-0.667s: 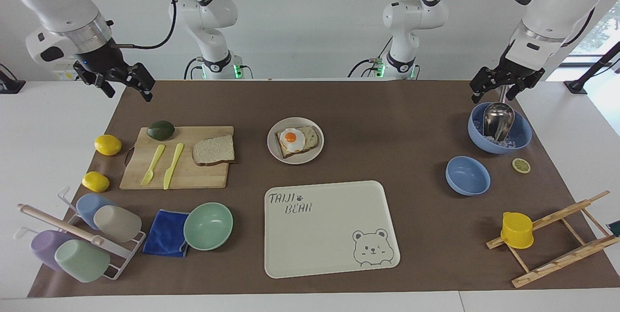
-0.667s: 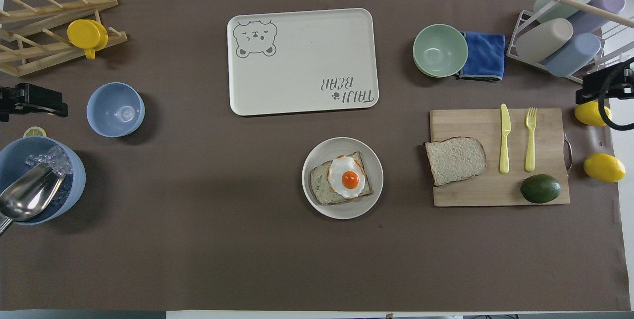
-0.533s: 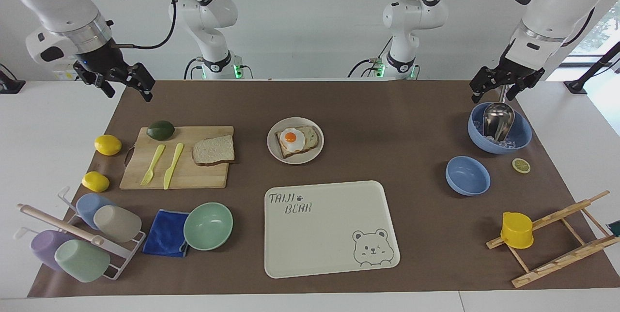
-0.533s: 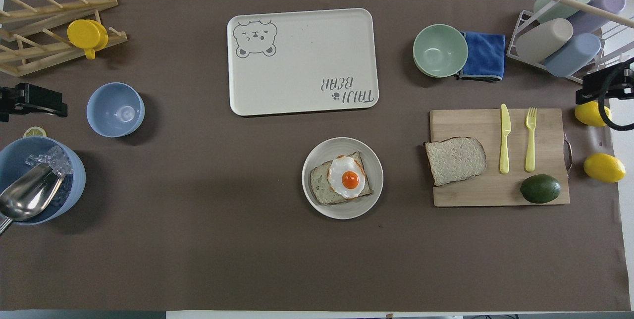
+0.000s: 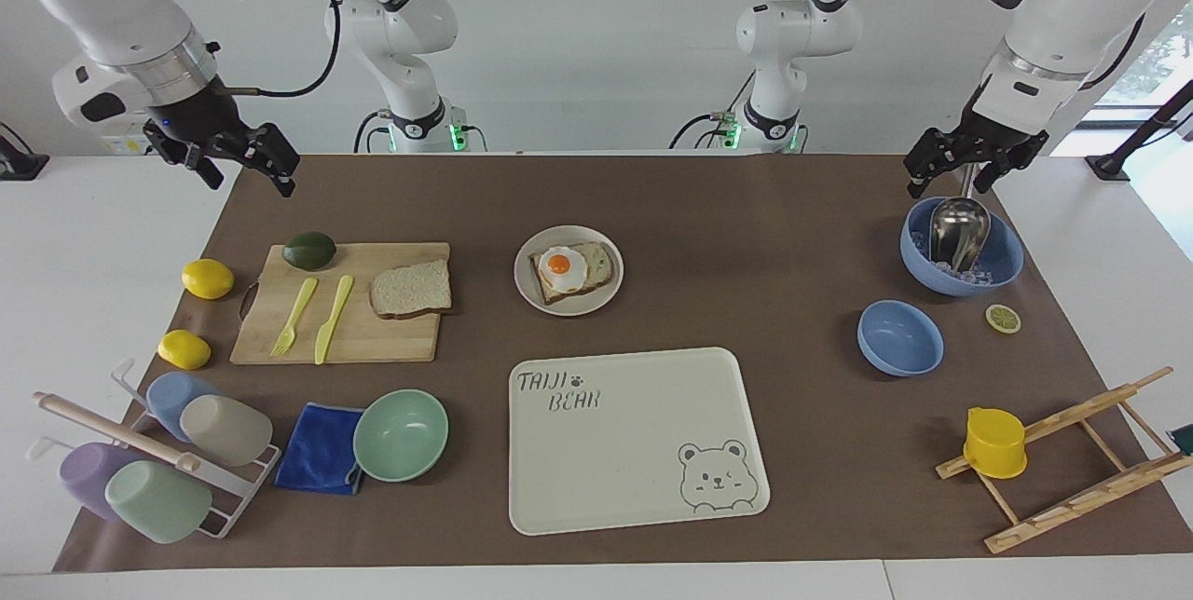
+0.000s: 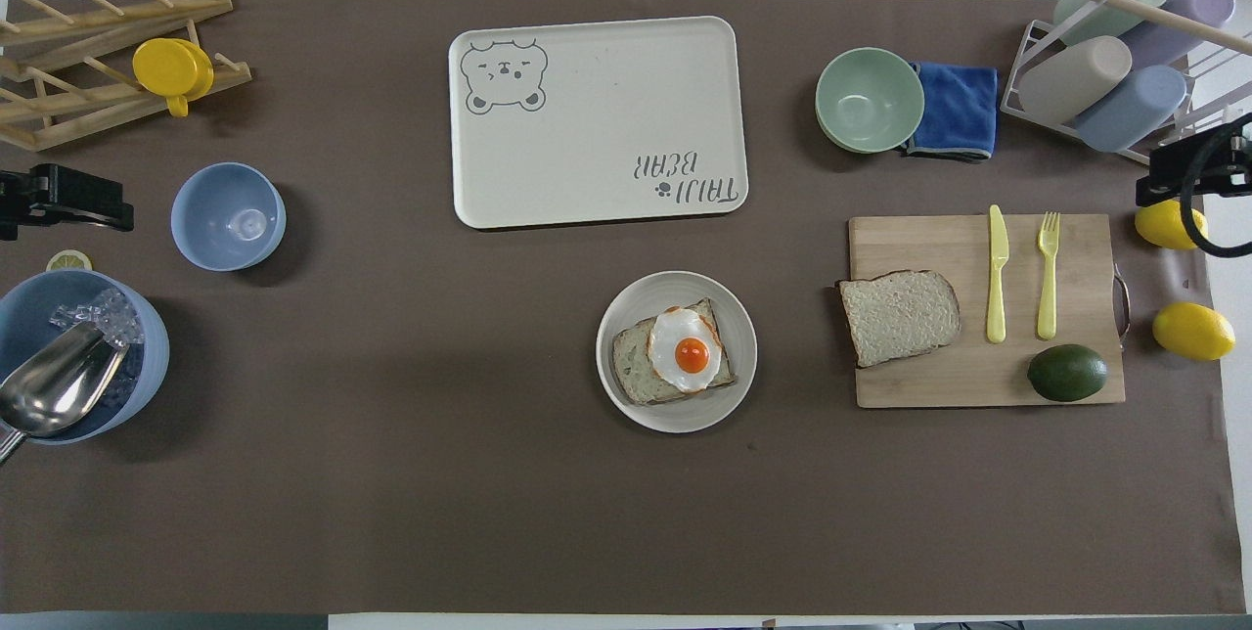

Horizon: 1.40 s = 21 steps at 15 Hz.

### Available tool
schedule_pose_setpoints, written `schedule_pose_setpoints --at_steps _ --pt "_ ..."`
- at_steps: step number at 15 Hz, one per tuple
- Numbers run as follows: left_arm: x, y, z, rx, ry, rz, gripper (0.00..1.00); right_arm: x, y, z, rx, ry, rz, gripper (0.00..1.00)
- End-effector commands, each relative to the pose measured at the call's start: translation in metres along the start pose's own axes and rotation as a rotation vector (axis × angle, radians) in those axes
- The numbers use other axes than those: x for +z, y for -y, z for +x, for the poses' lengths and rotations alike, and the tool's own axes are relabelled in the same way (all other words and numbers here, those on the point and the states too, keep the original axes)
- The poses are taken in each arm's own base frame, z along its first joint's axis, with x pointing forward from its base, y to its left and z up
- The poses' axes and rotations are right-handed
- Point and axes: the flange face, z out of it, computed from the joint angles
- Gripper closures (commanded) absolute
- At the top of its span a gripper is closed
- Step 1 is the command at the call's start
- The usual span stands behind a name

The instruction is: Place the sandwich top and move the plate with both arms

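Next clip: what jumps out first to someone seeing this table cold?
The fried egg on toast, on the plate mid-table nearer the robots than the bear tray. Next, the sandwich top on the cutting board beside the plate. The left gripper and right gripper hang raised at the table's ends.

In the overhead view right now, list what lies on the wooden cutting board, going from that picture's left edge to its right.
sandwich top → yellow knife → yellow fork. The avocado sits nearer the robots and overlaps the fork's span, so its place in the order is unclear.
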Motion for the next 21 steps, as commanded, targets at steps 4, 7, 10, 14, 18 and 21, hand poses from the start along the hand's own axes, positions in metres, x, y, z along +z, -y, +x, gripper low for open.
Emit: schedule_pose_setpoints --at_steps 4,7,10,14,18,21 --pt "-0.003 0.002 -0.007 -0.002 -0.009 0.012 0.0 0.019 0.071 -0.015 -0.096 -0.018 -0.008 0.0" --pt "-0.003 0.002 -0.007 -0.002 -0.009 0.012 0.0 0.062 0.155 -0.02 -0.062 0.011 -0.158 0.0" --pt "-0.003 0.002 -0.007 -0.002 -0.009 0.012 0.0 0.114 0.215 -0.021 -0.077 0.03 -0.274 0.0" --pt "-0.003 0.002 -0.007 -0.002 -0.009 0.012 0.0 0.21 0.25 -0.029 -0.068 0.036 -0.303 0.0" --pt "-0.002 0.002 -0.007 0.0 -0.007 0.013 0.0 0.274 0.248 -0.032 -0.077 0.04 -0.409 0.0" --pt "-0.002 0.002 -0.007 0.001 -0.007 0.013 0.0 0.298 0.238 -0.038 -0.085 0.035 -0.393 0.0"
